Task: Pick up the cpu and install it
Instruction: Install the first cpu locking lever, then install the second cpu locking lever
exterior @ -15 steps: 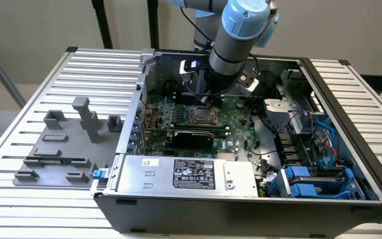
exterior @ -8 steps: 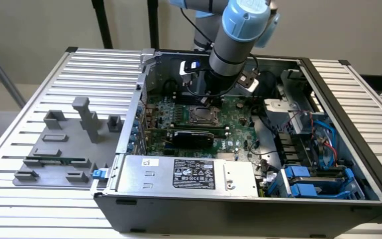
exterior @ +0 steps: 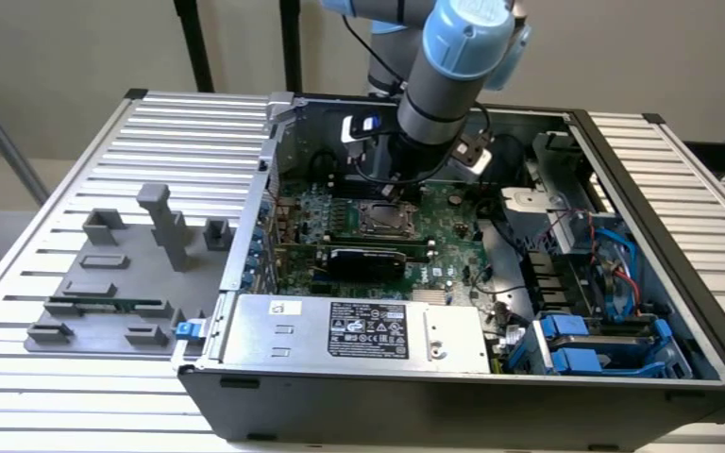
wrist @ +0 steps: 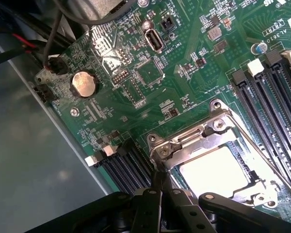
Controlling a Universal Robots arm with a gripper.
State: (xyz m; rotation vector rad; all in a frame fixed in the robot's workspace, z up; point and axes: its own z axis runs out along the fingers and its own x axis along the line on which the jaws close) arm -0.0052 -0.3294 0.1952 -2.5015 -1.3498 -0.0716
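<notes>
One robot arm [exterior: 463, 57] was seen reaching down from the top middle of the exterior view into an open computer case [exterior: 463, 377]. Its gripper [exterior: 395, 193] was placed right over the socket frame [exterior: 381, 219], approx. the middle of the green motherboard [exterior: 337, 274]. In the wrist view the gripper [wrist: 157, 182] was at the bottom of the frame, fingers [wrist: 153, 204] pinched tight together, w/ nothing seen held between them. The tips were just at the edge of the metal socket frame [wrist: 203, 131]. The cpu [wrist: 216, 170] was found lying flat inside that frame, lower right of the wrist view, silver top up. Black memory slots [wrist: 271, 92] were seen at the right edge, and a round coin battery [wrist: 82, 83] at the upper left. Grey holders [exterior: 167, 226] were set on the slatted table [exterior: 35, 377], left of the exterior view.
</notes>
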